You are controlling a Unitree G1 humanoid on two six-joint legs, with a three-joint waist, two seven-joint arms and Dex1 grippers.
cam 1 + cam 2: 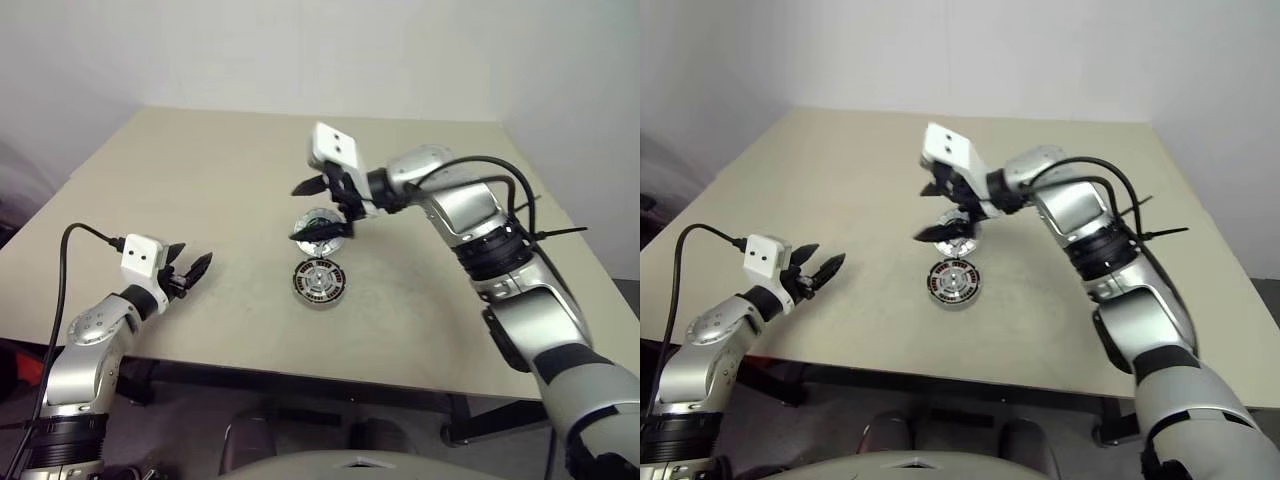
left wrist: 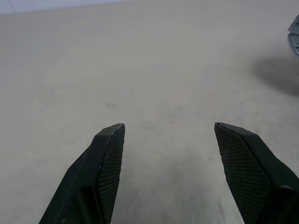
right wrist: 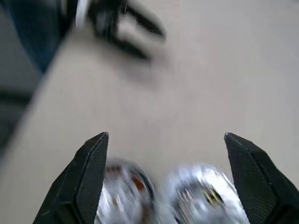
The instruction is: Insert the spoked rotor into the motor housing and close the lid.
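The motor housing (image 1: 320, 281) lies flat near the table's middle, with a dark rim, copper-coloured windings and a silver centre. A silver spoked piece in that centre looks like the spoked rotor (image 1: 320, 278), though I cannot tell for sure. Just behind the housing lies the lid (image 1: 316, 220), a silver disc partly covered by my right gripper (image 1: 312, 210). That gripper hangs open above the lid with nothing between its fingers. In the right wrist view the housing (image 3: 126, 193) and lid (image 3: 205, 193) lie side by side below the open right gripper (image 3: 166, 140). My left gripper (image 1: 195, 258) stands open and empty, well left of the housing.
The beige table (image 1: 200, 180) runs to a wall at the back, and its front edge lies some way in front of the housing. A black cable (image 1: 65, 270) loops off my left wrist. A rounded grey edge (image 2: 294, 35) shows at the side of the left wrist view.
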